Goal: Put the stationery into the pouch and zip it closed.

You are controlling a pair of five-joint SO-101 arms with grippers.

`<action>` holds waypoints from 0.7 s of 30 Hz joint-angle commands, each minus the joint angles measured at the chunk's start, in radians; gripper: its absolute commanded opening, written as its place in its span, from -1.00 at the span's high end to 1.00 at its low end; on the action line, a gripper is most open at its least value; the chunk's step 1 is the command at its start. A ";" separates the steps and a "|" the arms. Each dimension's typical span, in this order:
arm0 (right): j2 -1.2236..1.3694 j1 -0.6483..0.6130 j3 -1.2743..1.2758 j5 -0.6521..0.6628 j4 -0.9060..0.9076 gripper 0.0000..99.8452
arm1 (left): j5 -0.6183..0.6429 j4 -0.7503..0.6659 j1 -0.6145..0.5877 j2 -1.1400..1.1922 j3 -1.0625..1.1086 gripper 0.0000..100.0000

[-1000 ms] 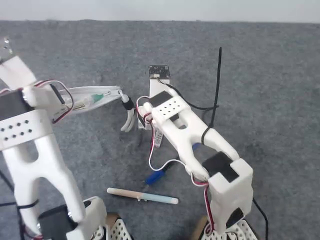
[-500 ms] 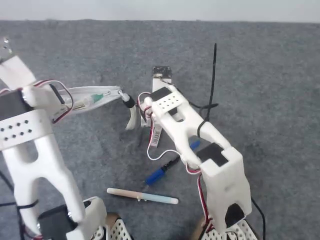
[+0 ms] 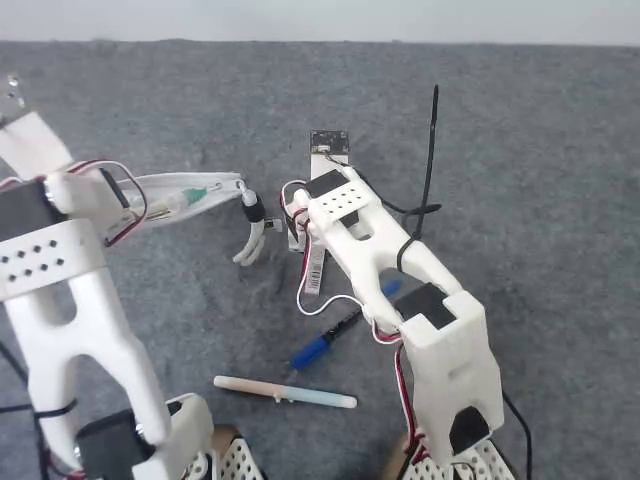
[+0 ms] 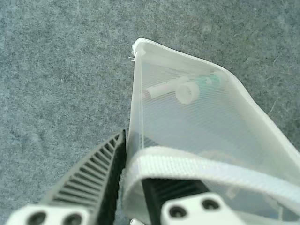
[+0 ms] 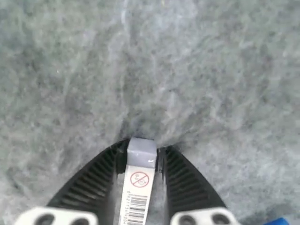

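Two arms share the grey felt tabletop (image 3: 540,150). Your left gripper (image 4: 133,161) is clamped on the rim of the translucent white mesh pouch (image 3: 190,197), probably to present its mouth to the other arm. A cream-and-pale-blue pen (image 3: 285,391) and a blue pen (image 3: 318,347) lie loose on the tabletop, not yet packed. Your right gripper (image 5: 141,149) is closed on a white barcode-labelled eraser stick (image 5: 138,183) near that mouth, seemingly ready to go in.

Pouch (image 4: 197,122) translucent mesh cloth; eraser (image 5: 138,180) sleeve smooth paper; table (image 3: 560,150) rough matt felt.
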 commanded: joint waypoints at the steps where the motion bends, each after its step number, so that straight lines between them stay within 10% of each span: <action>1: -0.065 -0.001 -0.049 0.015 0.045 0.99 | 0.021 -0.018 -0.006 -0.006 -0.041 0.98; 21: -0.414 -0.048 -0.044 0.017 0.306 0.99 | 0.021 -0.017 -0.006 -0.005 -0.041 0.98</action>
